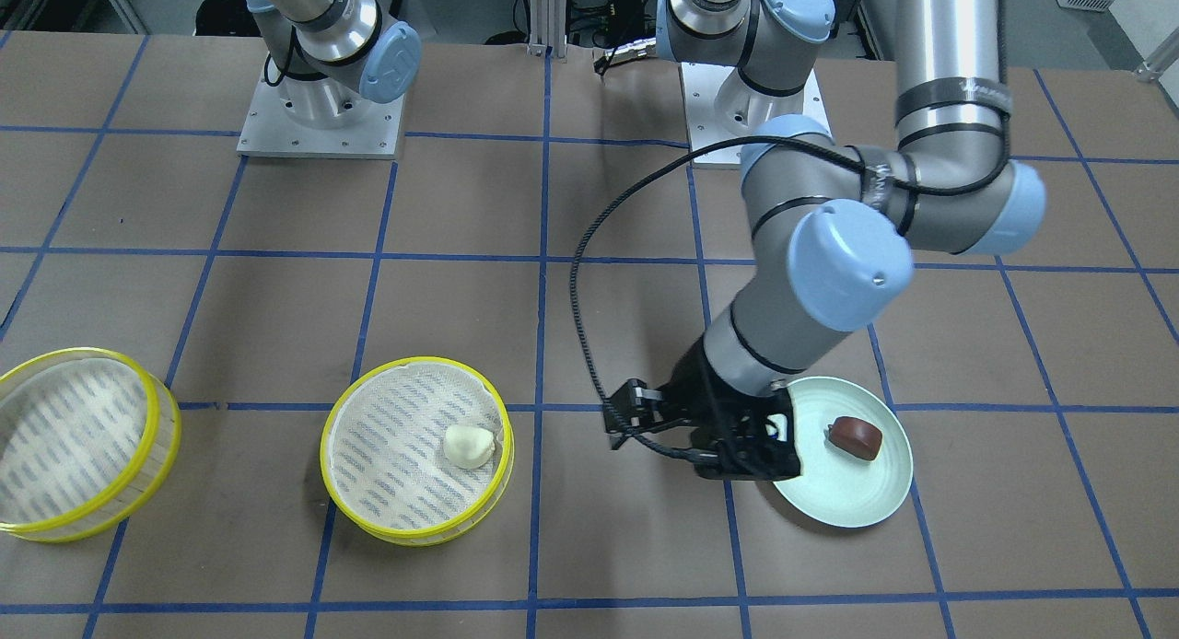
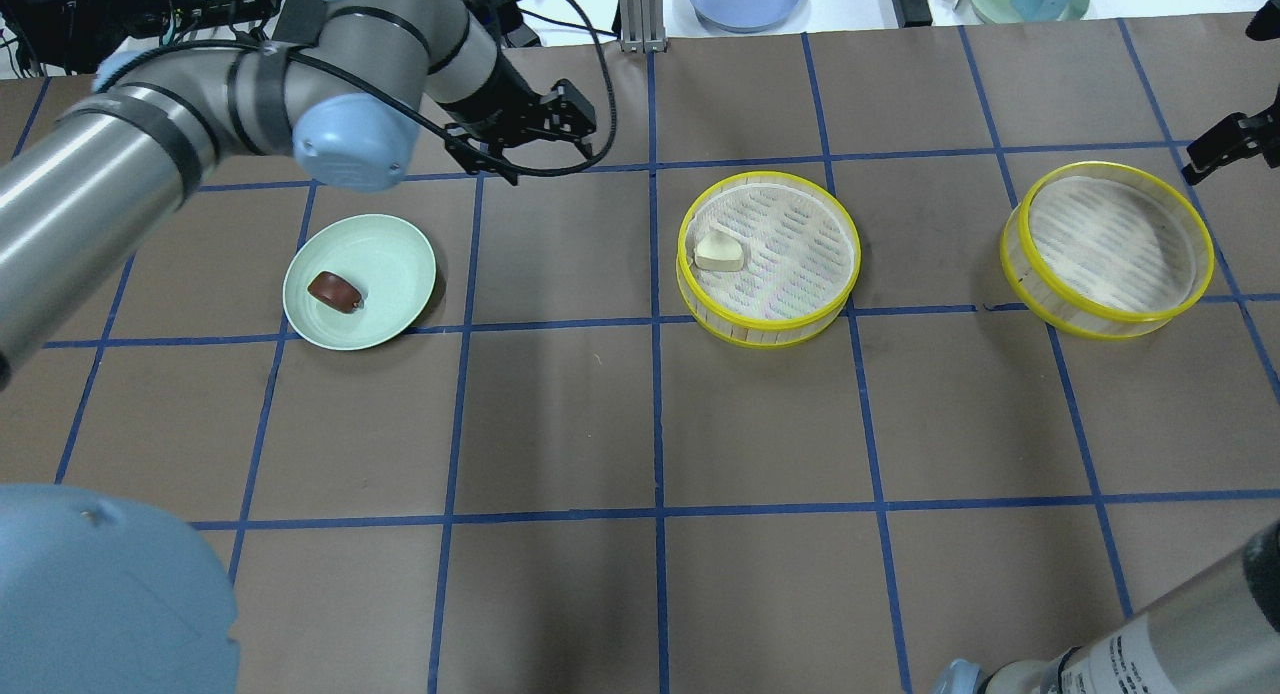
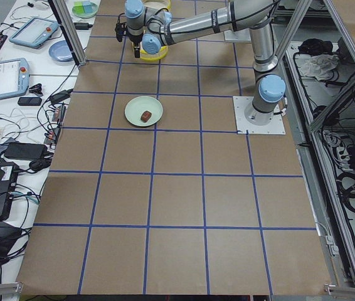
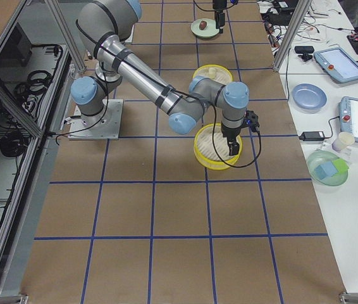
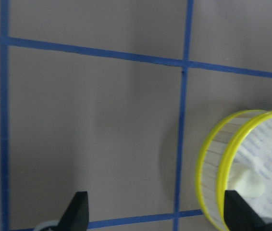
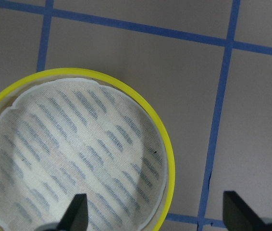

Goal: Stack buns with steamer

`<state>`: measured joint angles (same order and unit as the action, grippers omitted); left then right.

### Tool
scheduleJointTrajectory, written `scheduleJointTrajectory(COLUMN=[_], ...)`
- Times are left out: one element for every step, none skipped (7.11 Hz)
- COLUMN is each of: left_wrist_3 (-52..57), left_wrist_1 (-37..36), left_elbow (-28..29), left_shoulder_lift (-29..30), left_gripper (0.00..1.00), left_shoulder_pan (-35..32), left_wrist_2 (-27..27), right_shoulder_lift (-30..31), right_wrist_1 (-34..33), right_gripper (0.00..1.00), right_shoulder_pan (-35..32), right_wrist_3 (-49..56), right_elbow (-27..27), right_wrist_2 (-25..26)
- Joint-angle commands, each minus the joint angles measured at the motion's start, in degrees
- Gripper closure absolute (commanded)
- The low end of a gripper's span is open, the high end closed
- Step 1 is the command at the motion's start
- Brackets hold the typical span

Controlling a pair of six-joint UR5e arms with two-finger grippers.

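The dark reddish-brown bun (image 2: pixel 334 291) is seen on the pale green plate (image 2: pixel 395 259), at the left middle of the overhead view, a little toward the plate's left side. Its long axis is turned from upper left to lower right in that view. The left fingers (image 5: pixel 80 211) are held wide apart with nothing between them. In the overhead view they hang up and to the right of the plate, above the table (image 2: pixel 560 414), so the bun lies down and to the left of them, near but apart. The left arm is judged clearly the nearer one for this bun. A turn back over the plate and a descent across the bun's short side are probably needed.

The cream-white bun (image 2: pixel 720 251) is already lying in the middle steamer (image 2: pixel 800 324), close to its left wall, in the centre of the overhead view. The second steamer (image 2: pixel 1100 324) is placed at the right, well apart, and only its liner cloth is seen inside. The right fingers (image 6: pixel 78 211) are also spread open and empty. They are held above this steamer's far edge.

Between the left fingers and the brown bun only the low plate rim is seen. The black cable (image 2: pixel 600 94) looped around the wrist is to be watched.
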<state>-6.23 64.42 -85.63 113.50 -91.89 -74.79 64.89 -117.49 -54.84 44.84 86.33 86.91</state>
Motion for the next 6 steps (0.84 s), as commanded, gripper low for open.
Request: scheduleJointTrajectory(left_wrist_3=[12.8, 16.5, 17.9, 19.7, 20.0, 20.0], left_wrist_1=[3.9, 4.0, 4.1, 3.9, 3.9, 3.8], left_elbow=[-0.8, -1.7, -3.3, -4.2, -4.3, -4.9], left_shoulder_lift=[-1.7, -1.5, -1.2, -0.1, 0.8, 2.0], left_gripper=[0.00, 0.00, 0.00, 0.00, 0.00, 0.00], left_shoulder_pan=[7.7, 9.8, 11.6, 13.1, 13.5, 13.6], left_wrist_2=[-8.0, -11.4, -11.6, -11.7, -11.6, -11.6], right_shoulder_lift=[-4.2, -4.8, -5.0, -5.6, -6.2, -6.9], right_wrist_1=[-3.2, -3.3, -3.3, -4.0, -4.0, -3.9], right_gripper=[0.00, 0.00, 0.00, 0.00, 0.00, 0.00], right_shoulder_pan=[2.5, 3.2, 3.2, 3.2, 3.2, 3.2], right_wrist_3=[4.9, 5.3, 5.5, 5.6, 5.6, 5.5], right_elbow=[-0.3, -0.2, 0.1, 0.2, 0.2, 0.3], right_wrist_2=[-0.2, -0.7, -1.1, -1.7, -1.7, -1.8])
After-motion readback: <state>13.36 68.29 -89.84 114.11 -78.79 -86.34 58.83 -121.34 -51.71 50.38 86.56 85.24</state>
